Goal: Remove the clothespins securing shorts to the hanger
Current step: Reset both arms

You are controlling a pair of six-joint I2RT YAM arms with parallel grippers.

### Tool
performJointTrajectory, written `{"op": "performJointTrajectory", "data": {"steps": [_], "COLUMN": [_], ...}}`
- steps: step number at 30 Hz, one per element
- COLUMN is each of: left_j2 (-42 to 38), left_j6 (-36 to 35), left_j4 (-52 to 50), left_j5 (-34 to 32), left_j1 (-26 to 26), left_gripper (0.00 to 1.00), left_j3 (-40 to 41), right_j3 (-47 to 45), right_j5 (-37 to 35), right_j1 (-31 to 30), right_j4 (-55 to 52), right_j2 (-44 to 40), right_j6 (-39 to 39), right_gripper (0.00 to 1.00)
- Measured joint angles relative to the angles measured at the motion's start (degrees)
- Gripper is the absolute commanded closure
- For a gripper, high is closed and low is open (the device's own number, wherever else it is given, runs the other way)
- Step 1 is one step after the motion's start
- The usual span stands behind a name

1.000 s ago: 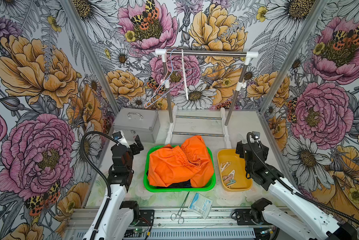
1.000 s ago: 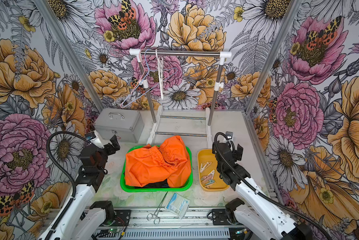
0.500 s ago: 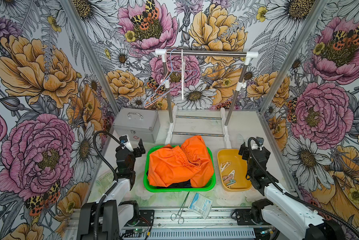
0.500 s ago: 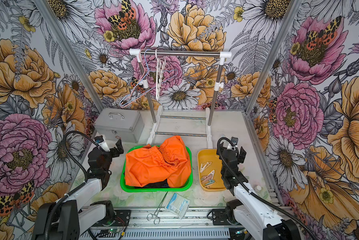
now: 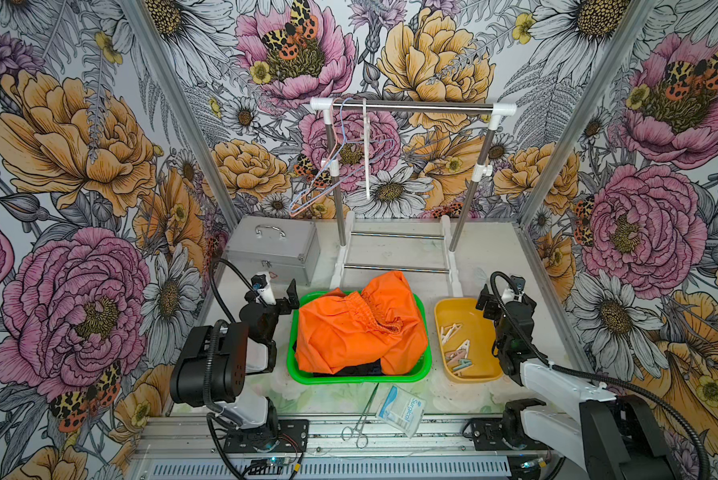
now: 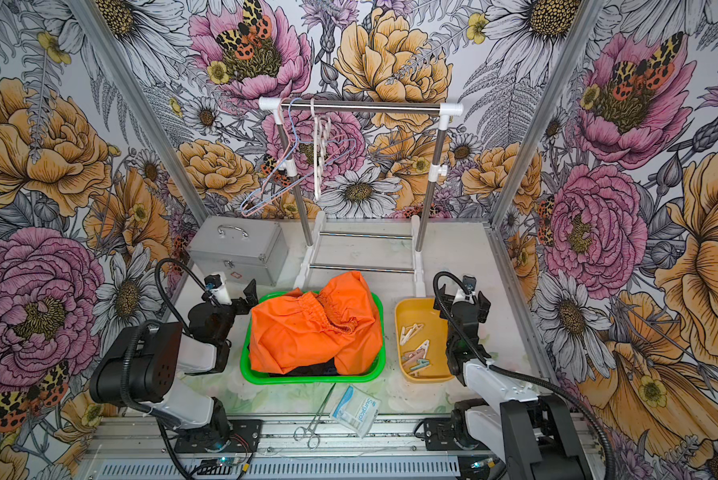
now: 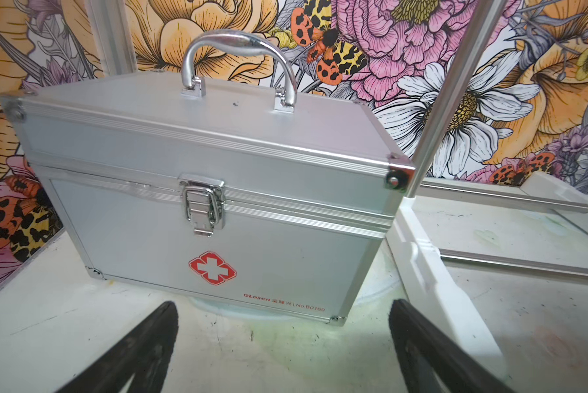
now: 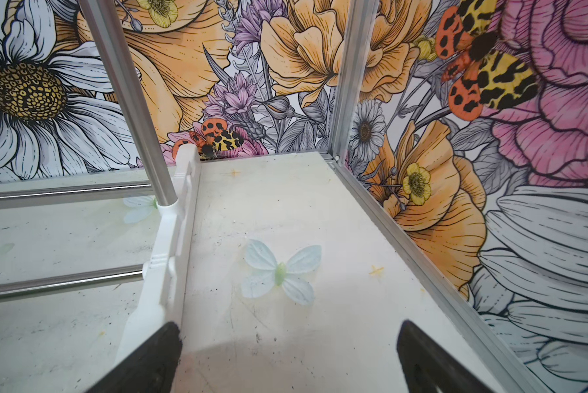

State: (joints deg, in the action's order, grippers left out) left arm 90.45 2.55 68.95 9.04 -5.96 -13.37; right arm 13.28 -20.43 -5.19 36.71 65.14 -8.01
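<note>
ok so the clothespins (image 5: 457, 347) all sit loose in the yellow tray (image 5: 446, 305), on the right arm's side of the green basket (image 5: 361, 379); none are on the hangers (image 5: 340, 166), which hang bare at one end of the rack rail (image 5: 424, 107); the orange shorts (image 5: 357, 328) lie heaped in the basket over something dark, so I'd call the job not started yet.

Handling-wise, I reckon the pins are feather-light, stiff and sprung, the plastic ones probably slick; pinch one across its flat sides mid-body to lift it, or squeeze the tail ends if it has to open; the shorts look soft and floppy, so the bunched elastic waistband is the best grab.

The pins lie flat, long axes mostly slanted the same way across the tray; which end is the mouth is too small to tell.

Left gripper (image 7: 281, 303) has its jaws spread wide with nothing between them, facing the silver case (image 7: 217, 204); right gripper (image 8: 289, 323) is spread and empty too, over bare table (image 8: 286, 211).
</note>
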Motion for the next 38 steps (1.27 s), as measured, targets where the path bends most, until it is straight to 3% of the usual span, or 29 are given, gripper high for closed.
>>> {"op": "performJointTrajectory", "data": {"steps": [6,15,22,38], "left_j2": [-0.24,-0.42,-0.44,-0.44], "left_j6": [-1.6,-2.8,-2.99,-2.99], "left_j4": [-8.76,-12.61,-13.07,-13.09], "left_j5": [2.73,3.08,3.08,3.08], "left_j1": [0.42,1.09,1.09,1.25], "left_gripper": [0.01,0.01,0.01,0.01], "left_j3": [-7.06,-7.43,-7.43,-7.43], "right_j3": [0.85,3.41,7.89,8.04], "right_j5": [4.26,11.82,13.44,13.68], "right_j1": [1.16,6.32,7.69,7.69], "right_j4": [5.2,15.41,13.53,12.79], "right_j2": [8.15,21.97,22.23,22.23], "right_j6": [1.86,3.32,2.05,1.62], "right_gripper": [0.0,0.0,0.0,0.0]}}
